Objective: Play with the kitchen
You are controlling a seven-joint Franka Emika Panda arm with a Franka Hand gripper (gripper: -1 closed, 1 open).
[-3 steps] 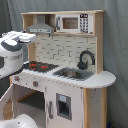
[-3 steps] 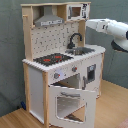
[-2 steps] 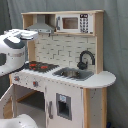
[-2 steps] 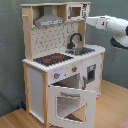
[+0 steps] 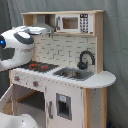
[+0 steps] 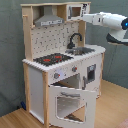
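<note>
Grey curtain hangs behind the kitchen, which stands on a wooden floor, its oven door swung out sideways and open. The arm reaches toward the upper shelf beside the microwave; whether the jaws are parted cannot be told.

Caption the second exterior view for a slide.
Robot arm reaches toward the toy kitchen, oven door open.

Toy kitchen (arm beside)
</note>
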